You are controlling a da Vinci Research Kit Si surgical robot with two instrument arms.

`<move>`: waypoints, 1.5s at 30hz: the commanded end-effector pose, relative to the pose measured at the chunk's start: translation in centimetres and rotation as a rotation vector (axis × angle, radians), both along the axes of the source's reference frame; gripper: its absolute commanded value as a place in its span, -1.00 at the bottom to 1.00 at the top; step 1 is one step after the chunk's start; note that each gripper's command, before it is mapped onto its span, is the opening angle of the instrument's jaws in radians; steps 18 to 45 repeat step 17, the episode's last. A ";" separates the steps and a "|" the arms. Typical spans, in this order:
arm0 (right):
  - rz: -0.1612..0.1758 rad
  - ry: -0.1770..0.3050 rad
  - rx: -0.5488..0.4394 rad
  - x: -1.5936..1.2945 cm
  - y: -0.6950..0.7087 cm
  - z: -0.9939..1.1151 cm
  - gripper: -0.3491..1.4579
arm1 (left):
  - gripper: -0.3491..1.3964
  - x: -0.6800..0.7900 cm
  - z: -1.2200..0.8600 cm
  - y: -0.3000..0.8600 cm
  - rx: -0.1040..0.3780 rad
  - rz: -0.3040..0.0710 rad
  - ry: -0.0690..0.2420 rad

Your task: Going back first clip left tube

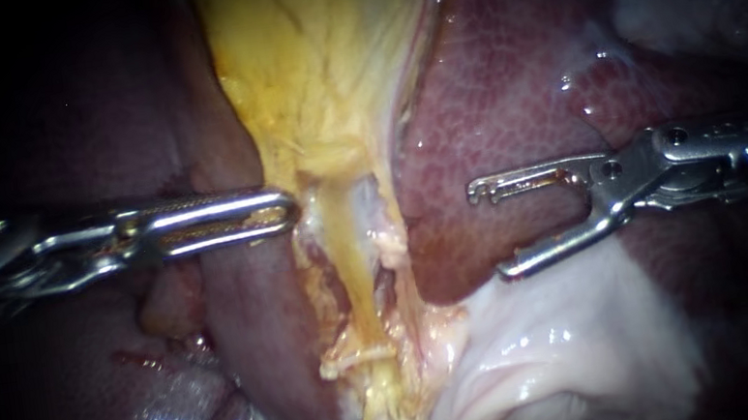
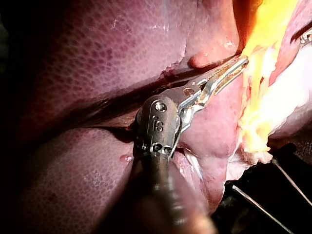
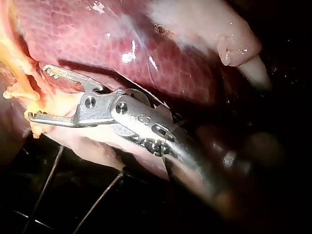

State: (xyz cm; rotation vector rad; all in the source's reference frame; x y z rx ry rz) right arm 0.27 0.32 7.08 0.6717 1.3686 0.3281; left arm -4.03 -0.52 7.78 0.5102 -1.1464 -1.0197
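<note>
Both shafts are lost in darkness at the endoscope view's edges. The left instrument [image 1: 281,211] is seen with its jaws lying together, tips against the yellow tissue [image 1: 314,62]. The right instrument [image 1: 487,231] is held with jaws apart and empty over the liver [image 1: 495,95]. The pale tube [image 1: 353,252] lies between them, nearer the left tips, its lower end buried in yellow strands. A dark surface [image 3: 146,209] is seen beneath the tissue.
</note>
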 end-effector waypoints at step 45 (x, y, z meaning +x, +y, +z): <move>0.001 0.000 0.000 0.02 -0.01 -0.03 0.05 | -1.00 -0.05 0.01 -0.01 0.003 0.009 0.003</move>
